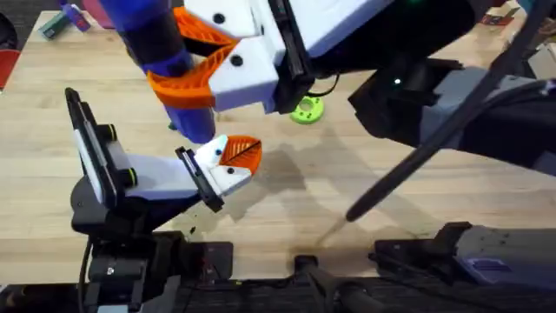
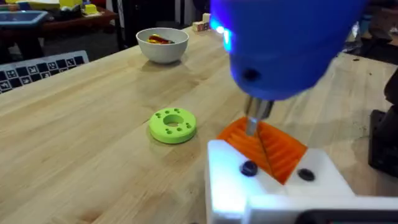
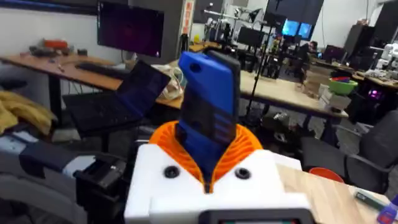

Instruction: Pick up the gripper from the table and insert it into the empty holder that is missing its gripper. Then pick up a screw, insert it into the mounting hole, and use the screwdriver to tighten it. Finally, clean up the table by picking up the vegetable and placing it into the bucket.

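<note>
My right gripper (image 1: 180, 63), white with orange ribbed pads, reaches across from the right and is shut on the blue screwdriver (image 1: 155, 36). The right wrist view has the handle (image 3: 208, 106) upright between the pads of the right gripper (image 3: 208, 158). The screwdriver (image 2: 280, 43) points down, its metal bit (image 2: 252, 121) just above my left gripper (image 2: 267, 149). The left gripper (image 1: 234, 161) sits low over the table at centre left with its pads together. Two black screw heads (image 2: 249, 168) show on its white body. What lies under the bit is hidden.
A green ring with holes (image 1: 306, 109) (image 2: 173, 124) lies on the wooden table (image 1: 287, 204) just beyond the left gripper. A white bowl (image 2: 162, 43) holding something red and yellow stands farther back. The right arm's dark links (image 1: 434, 96) cover the upper right.
</note>
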